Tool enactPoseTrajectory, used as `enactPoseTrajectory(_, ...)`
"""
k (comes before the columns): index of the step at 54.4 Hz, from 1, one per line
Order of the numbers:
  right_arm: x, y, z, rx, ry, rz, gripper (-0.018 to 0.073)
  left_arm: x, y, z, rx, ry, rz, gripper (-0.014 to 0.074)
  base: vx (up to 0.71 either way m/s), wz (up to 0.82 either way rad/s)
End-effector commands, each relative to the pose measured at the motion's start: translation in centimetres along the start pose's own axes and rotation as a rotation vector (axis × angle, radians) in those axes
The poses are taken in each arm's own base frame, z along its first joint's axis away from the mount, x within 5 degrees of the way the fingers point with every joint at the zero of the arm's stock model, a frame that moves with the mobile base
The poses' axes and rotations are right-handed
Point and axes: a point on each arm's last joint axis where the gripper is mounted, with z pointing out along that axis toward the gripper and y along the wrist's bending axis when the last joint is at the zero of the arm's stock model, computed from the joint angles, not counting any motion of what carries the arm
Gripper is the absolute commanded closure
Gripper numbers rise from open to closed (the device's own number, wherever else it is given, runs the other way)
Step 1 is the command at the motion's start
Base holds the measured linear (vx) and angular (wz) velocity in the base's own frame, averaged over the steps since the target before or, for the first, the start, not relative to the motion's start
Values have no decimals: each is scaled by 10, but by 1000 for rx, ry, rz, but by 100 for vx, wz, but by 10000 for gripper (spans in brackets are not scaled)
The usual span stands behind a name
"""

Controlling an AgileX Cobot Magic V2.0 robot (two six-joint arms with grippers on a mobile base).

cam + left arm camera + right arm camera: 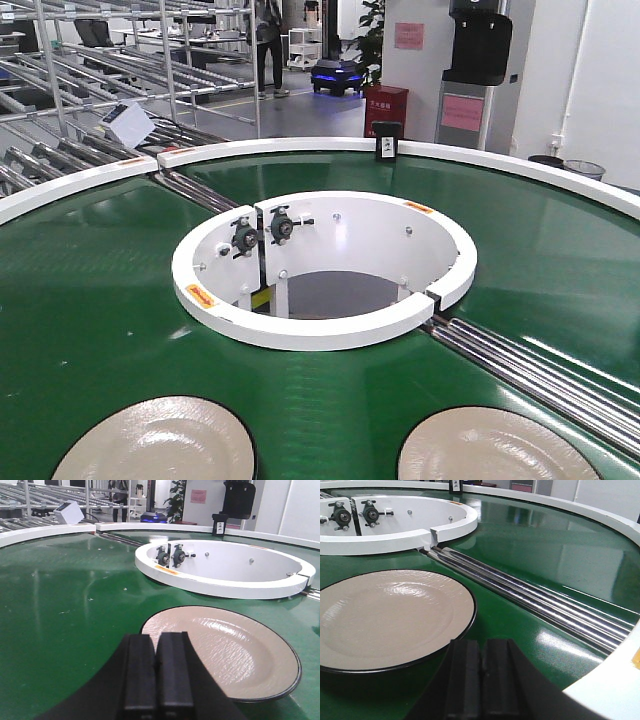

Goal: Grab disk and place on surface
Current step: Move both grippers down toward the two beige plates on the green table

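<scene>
Two beige disks with black rims lie flat on the green conveyor belt (90,300). In the front view one disk (155,443) is at the bottom left and the other disk (495,447) at the bottom right. The left wrist view shows a disk (225,650) just ahead and right of my left gripper (157,639), which is shut with nothing between its jaws. In the right wrist view a disk (390,615) lies ahead and left of my right gripper (483,645), also shut and empty. A dark grey surface is in view inside the white inner ring.
A white inner ring (320,325) with bearings surrounds the belt's central hole. Steel rollers (530,600) cross the belt right of the right-hand disk. A white outer rim (610,690) borders the belt. Racks (110,60) stand behind.
</scene>
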Motion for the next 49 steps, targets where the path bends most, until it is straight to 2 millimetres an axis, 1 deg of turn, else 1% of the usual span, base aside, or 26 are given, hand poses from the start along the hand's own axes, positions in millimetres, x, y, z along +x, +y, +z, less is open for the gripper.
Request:
enactPoseTrajectory(1,-5,0,1,0,-71,-14,567,-16,-2,-3,13,-120,-7,603,0,0)
enactPoseTrajectory(49,-6,1,0,-1,-87,-17,567,-18,-2,-3,15,-140,-7,603,0,0)
